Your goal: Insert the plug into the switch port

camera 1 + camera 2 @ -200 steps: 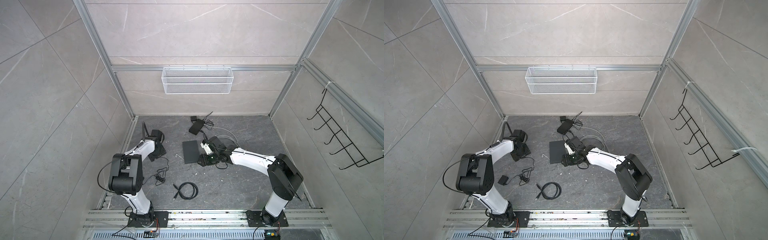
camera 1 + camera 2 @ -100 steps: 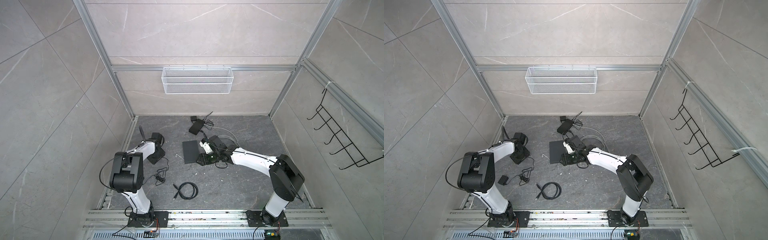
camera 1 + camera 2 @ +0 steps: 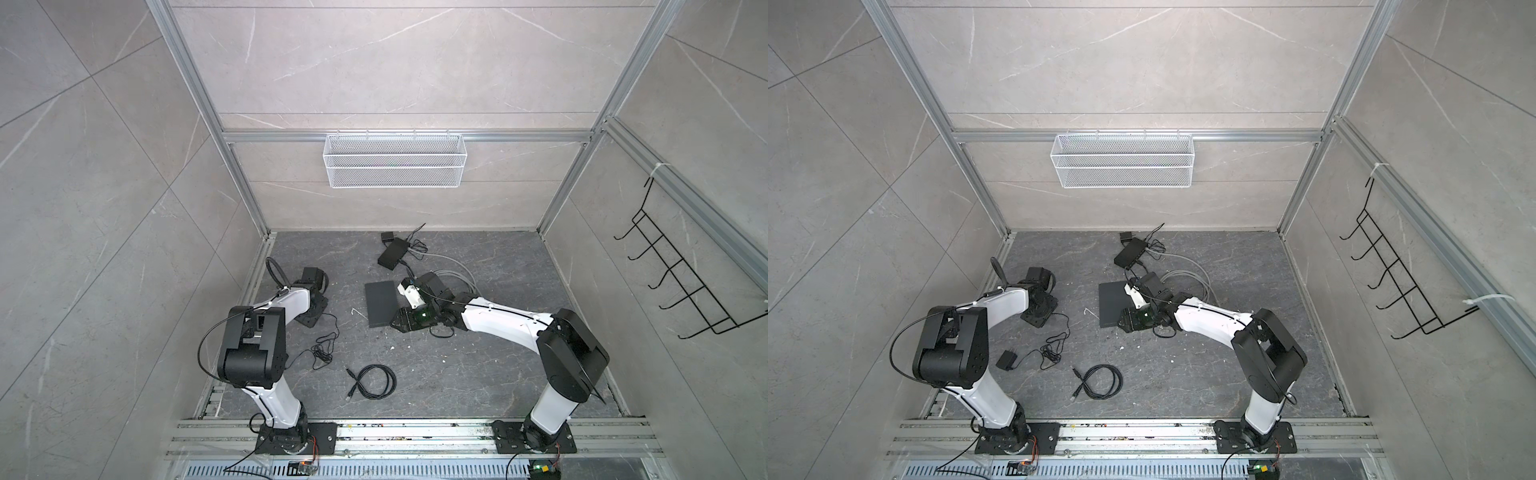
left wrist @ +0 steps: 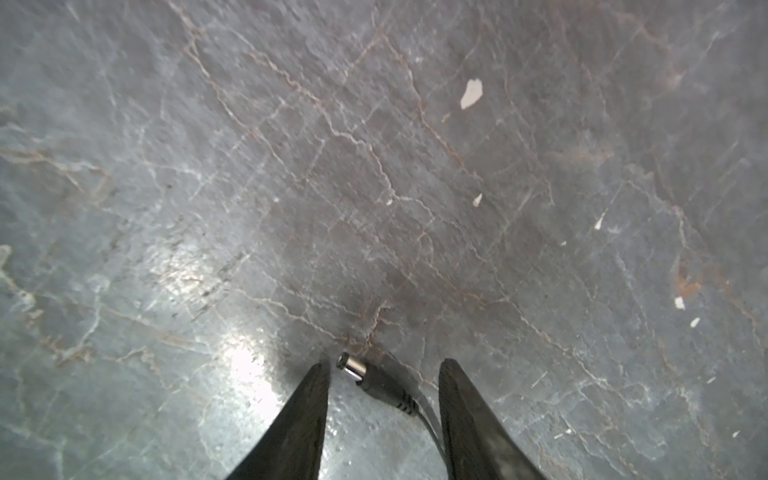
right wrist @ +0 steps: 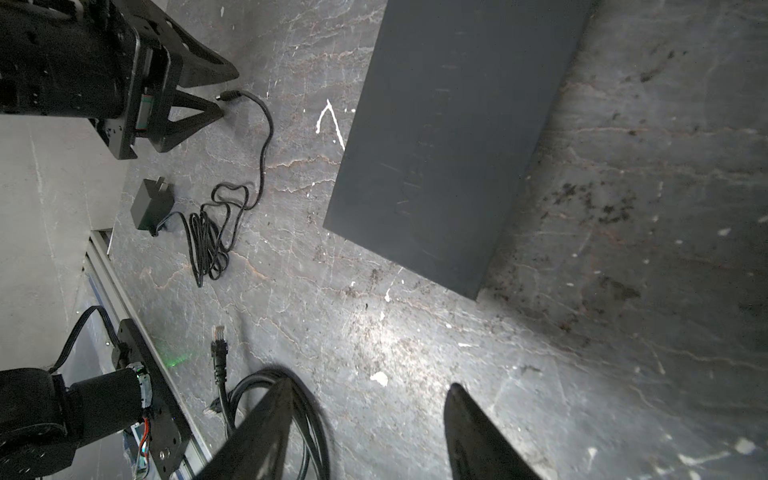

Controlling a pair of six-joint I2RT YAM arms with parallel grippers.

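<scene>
The plug (image 4: 365, 376) is a black barrel plug with a silver tip. It lies on the floor between my left gripper's fingers, and neither finger presses on it. My left gripper (image 4: 385, 365) is open, low over the floor at the left (image 3: 322, 313). The right wrist view also shows the plug (image 5: 226, 96) at the end of its thin black cable. The switch (image 3: 380, 303) is a flat dark box in the middle of the floor (image 5: 449, 145); its port is hidden. My right gripper (image 5: 370, 384) is open and empty, just right of the switch's near corner (image 3: 397, 325).
The plug's cable runs through a tangle (image 3: 324, 353) to a black adapter (image 3: 1007, 359). A coiled black network cable (image 3: 376, 382) lies near the front. A small black box (image 3: 392, 254) with cables and a grey cable loop (image 3: 457, 274) sit behind the switch.
My left gripper's jaws have narrowed around the plug, and the left wrist has shifted slightly. The right arm has moved slightly.
</scene>
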